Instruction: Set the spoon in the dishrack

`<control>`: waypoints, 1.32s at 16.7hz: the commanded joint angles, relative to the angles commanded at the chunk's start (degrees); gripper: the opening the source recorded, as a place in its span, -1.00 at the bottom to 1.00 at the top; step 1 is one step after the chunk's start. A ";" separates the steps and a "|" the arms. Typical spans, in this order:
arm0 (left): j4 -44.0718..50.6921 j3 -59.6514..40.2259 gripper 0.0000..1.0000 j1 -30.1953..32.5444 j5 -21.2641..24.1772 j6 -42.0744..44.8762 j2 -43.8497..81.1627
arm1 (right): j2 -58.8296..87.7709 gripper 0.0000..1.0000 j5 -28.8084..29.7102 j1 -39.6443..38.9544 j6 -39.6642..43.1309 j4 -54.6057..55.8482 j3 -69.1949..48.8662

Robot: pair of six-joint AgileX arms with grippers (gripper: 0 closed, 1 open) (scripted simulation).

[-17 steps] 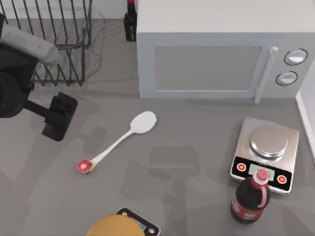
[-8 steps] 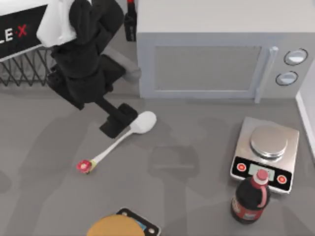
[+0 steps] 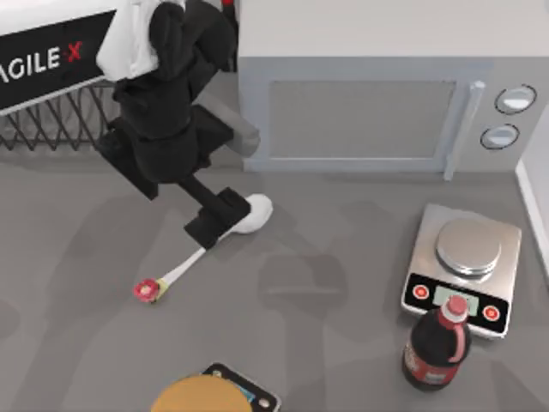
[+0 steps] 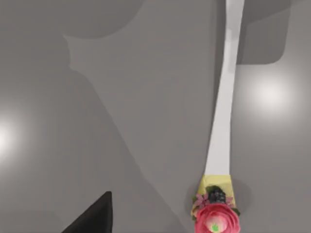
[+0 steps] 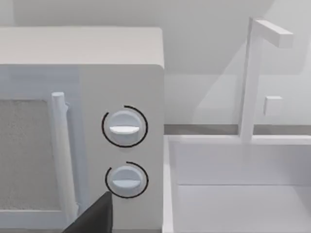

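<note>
My left arm reaches in from the top view's upper left, its black wrist angled downward and its left gripper (image 3: pixel 216 220) low near the table's middle-left, one dark fingertip (image 4: pixel 92 218) showing in the left wrist view, while a dark fingertip of my right gripper (image 5: pixel 95 217) shows in the right wrist view.

the left arm (image 3: pixel 60 60) bears the lettering "agile·x", its first letter cut off.

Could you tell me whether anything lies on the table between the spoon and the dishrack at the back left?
Nothing visible does. The spoon lies flat on bare table, and the stretch up to the dishrack holds no object. The left gripper hovers over the handle near the bowl; the microwave stands off to the right.
</note>
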State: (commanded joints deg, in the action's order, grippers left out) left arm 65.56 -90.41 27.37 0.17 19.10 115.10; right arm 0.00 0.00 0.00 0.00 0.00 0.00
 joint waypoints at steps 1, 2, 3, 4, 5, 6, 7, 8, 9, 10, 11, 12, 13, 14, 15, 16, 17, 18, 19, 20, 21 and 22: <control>-0.18 0.14 1.00 0.02 0.00 0.02 0.08 | 0.00 1.00 0.00 0.00 0.00 0.00 0.00; -0.92 0.75 1.00 0.10 0.01 0.10 0.37 | 0.00 1.00 0.00 0.00 0.00 0.00 0.00; -2.27 1.70 1.00 0.15 0.01 0.17 0.89 | 0.00 1.00 0.00 0.00 0.00 0.00 0.00; -4.20 2.91 1.00 0.16 0.02 0.18 1.62 | 0.00 1.00 0.00 0.00 0.00 0.00 0.00; -6.74 4.34 1.00 0.18 0.02 0.21 2.56 | 0.00 1.00 0.00 0.00 0.00 0.00 0.00; -9.72 5.89 1.00 0.18 0.03 0.22 3.63 | 0.00 1.00 0.00 0.00 0.00 0.00 0.00; -12.75 7.53 1.00 0.15 0.04 0.20 4.67 | 0.00 1.00 0.00 0.00 0.00 0.00 0.00; -15.39 9.12 1.00 0.17 0.05 0.23 5.66 | 0.00 1.00 0.00 0.00 0.00 0.00 0.00; -17.45 10.44 1.00 0.18 0.05 0.24 6.56 | 0.00 1.00 0.00 0.00 0.00 0.00 0.00; -18.91 11.44 1.00 0.18 0.06 0.25 7.27 | 0.00 1.00 0.00 0.00 0.00 0.00 0.00; -19.77 12.05 1.00 0.20 0.06 0.26 7.73 | 0.00 1.00 0.00 0.00 0.00 0.00 0.00; -20.01 12.22 1.00 0.20 0.07 0.26 7.87 | 0.00 1.00 0.00 0.00 0.00 0.00 0.00; -20.01 12.22 1.00 0.20 0.07 0.26 7.87 | 0.00 1.00 0.00 0.00 0.00 0.00 0.00; -20.01 12.22 1.00 0.20 0.07 0.26 7.87 | 0.00 1.00 0.00 0.00 0.00 0.00 0.00; -20.01 12.22 1.00 0.20 0.07 0.26 7.87 | 0.00 1.00 0.00 0.00 0.00 0.00 0.00; -20.01 12.22 0.85 0.20 0.07 0.26 7.87 | 0.00 1.00 0.00 0.00 0.00 0.00 0.00; -20.01 12.22 0.70 0.20 0.07 0.26 7.87 | 0.00 1.00 0.00 0.00 0.00 0.00 0.00; -20.01 12.22 0.55 0.20 0.07 0.26 7.87 | 0.00 1.00 0.00 0.00 0.00 0.00 0.00; -20.01 12.22 0.40 0.20 0.07 0.26 7.87 | 0.00 1.00 0.00 0.00 0.00 0.00 0.00; -20.01 12.22 0.25 0.20 0.07 0.26 7.87 | 0.00 1.00 0.00 0.00 0.00 0.00 0.00; -20.01 12.22 0.10 0.20 0.07 0.26 7.87 | 0.00 1.00 0.00 0.00 0.00 0.00 0.00; -20.01 12.22 -0.06 0.20 0.07 0.26 7.87 | 0.00 1.00 0.00 0.00 0.00 0.00 0.00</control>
State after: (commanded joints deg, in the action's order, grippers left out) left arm 45.55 -78.19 27.57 0.23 19.37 122.97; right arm 0.00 0.00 0.00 0.00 0.00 0.00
